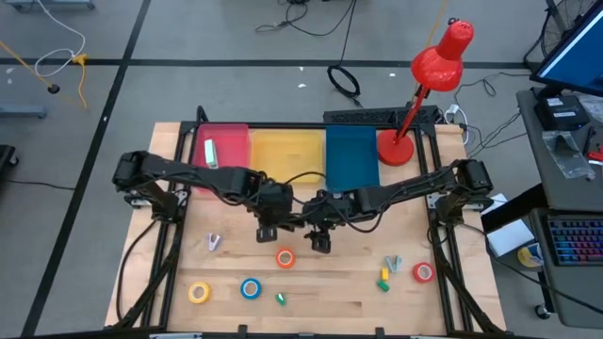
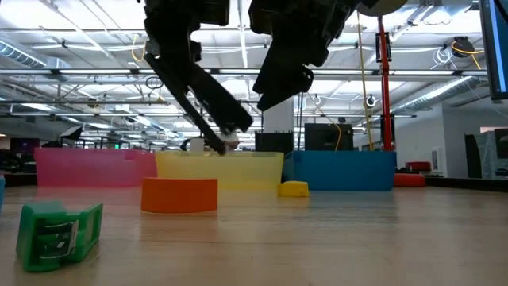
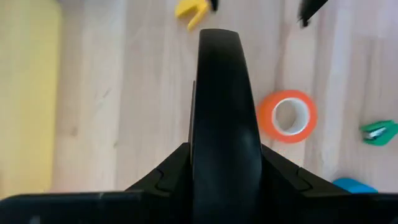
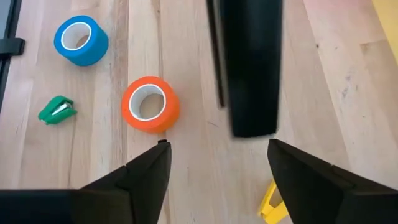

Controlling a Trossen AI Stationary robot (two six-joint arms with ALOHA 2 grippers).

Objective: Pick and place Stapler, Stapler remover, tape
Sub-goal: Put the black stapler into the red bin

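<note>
Hanging tilted above the wooden table (image 1: 330, 306), a long black stapler (image 3: 224, 112) sits clamped between the fingers of the left gripper (image 1: 267, 231), clear of the board. From table height it slants down toward the yellow bin (image 2: 218, 168). The right gripper (image 4: 217, 162) hovers just beside it, fingers spread apart with nothing between them.

Directly below and in front of the pair lies the orange-red tape roll (image 1: 285, 257), flat on the wood. A small yellow clip-like piece (image 4: 272, 202) lies near it, beneath the right gripper. Closer to the front edge rest the blue tape roll (image 1: 250, 288) and the yellow tape roll (image 1: 199, 293), near each other, with a green staple remover (image 1: 280, 298) just beside the blue one. The red tape roll (image 1: 423, 273) lies well apart toward the right side, near a cluster of small green, yellow and grey pieces (image 1: 387, 272).

Along the back edge stand three bins in a row, touching: the pink bin (image 1: 226, 137), which holds a pale object (image 1: 210, 153), the yellow one in the middle, and the blue bin (image 1: 351, 155). A red desk lamp (image 1: 438, 56) stands beside the blue bin.
</note>
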